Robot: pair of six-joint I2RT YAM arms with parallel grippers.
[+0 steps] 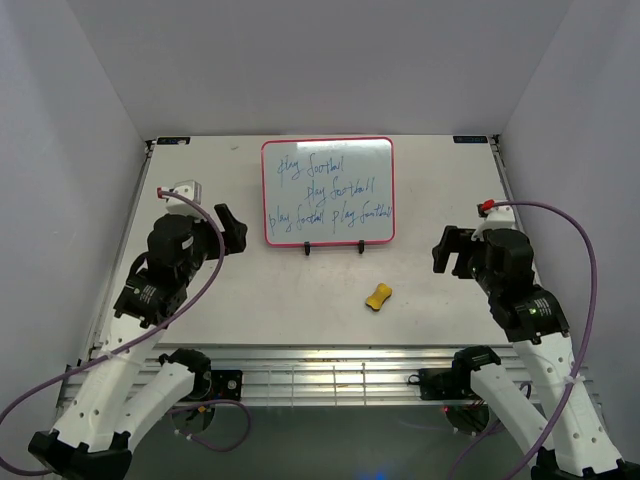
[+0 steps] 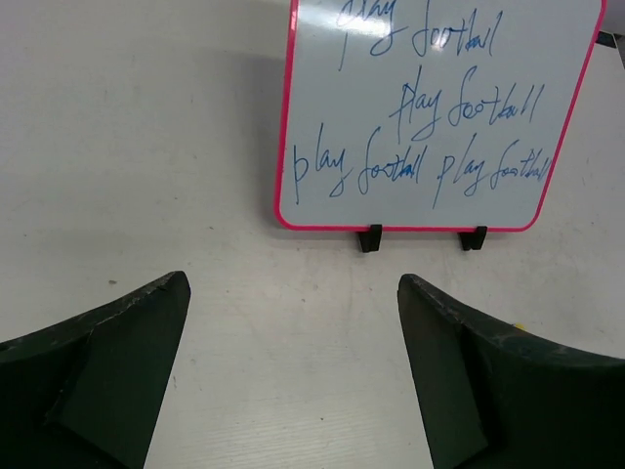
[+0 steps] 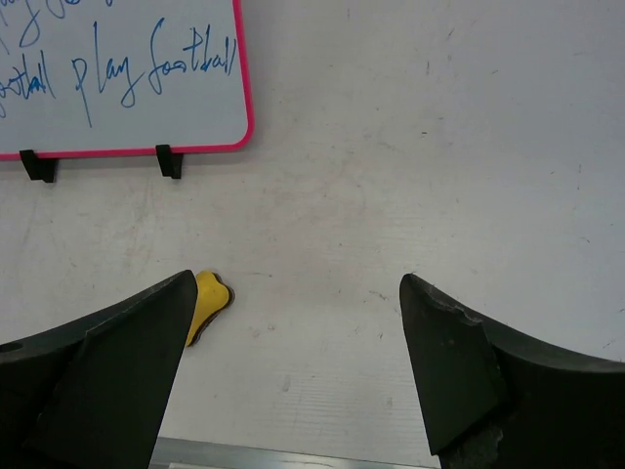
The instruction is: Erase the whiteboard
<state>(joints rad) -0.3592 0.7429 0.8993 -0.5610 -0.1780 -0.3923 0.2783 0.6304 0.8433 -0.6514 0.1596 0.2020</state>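
White enclosure walls (image 1: 300,60) close in a pale worktop (image 1: 280,300) on three sides. I find the whiteboard (image 1: 328,190) at the far centre of the worktop, propped on two small black clips (image 1: 308,246). Its pink-red frame is whole. Blue handwriting covers the face in three rows, reading "play football" four times. A yellow bone-shaped eraser (image 1: 377,296) lies flat on the worktop, in front of the board toward its right corner and apart from it.

The left gripper (image 1: 232,230) hangs to the left of the board with its fingers spread wide and nothing between them. The right gripper (image 1: 450,252) hangs to the right of the board, likewise parted and holding nothing. In the right wrist view one finger partly hides the eraser.
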